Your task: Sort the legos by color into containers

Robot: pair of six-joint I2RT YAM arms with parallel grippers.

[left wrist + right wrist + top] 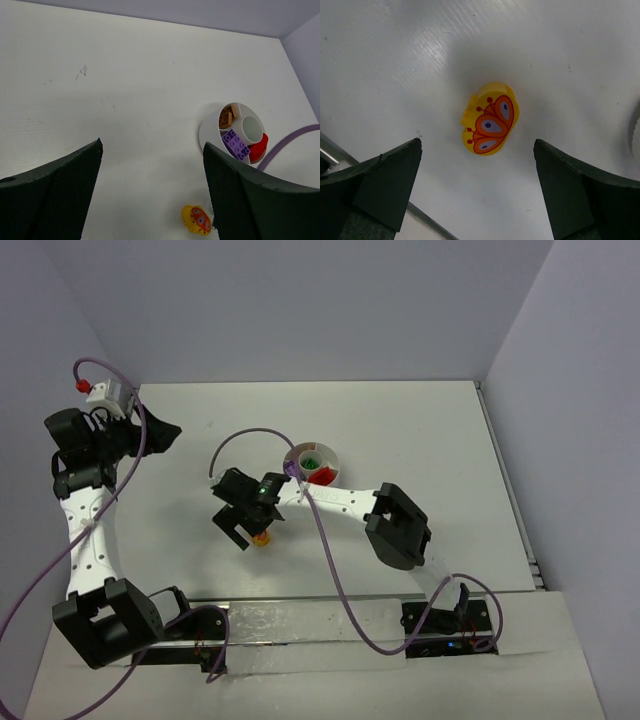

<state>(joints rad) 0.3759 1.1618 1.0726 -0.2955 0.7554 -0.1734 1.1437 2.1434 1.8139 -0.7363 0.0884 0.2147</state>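
Observation:
The low white dish point(336, 457) sits mid-table, and its centre cup holds green point(312, 458) bricks and a wedge holds red point(322, 476) ones. In the left wrist view the dish point(207, 132) shows a purple brick point(236, 145), brown-orange pieces point(226, 118) and a red brick point(258, 149). A round yellow-and-red lego point(490, 120) lies on the table left of the dish point(260, 538). My right gripper point(477, 145) hovers just over it, open, its fingers on either side without touching. My left gripper point(153, 144) is open and holds nothing, raised at the far left point(160, 435).
A purple cable point(235, 443) loops from the right arm past the dish and shows in the left wrist view point(290, 142). A metal rail point(300, 615) runs along the near edge. Grey walls close the back and the right side point(560, 390).

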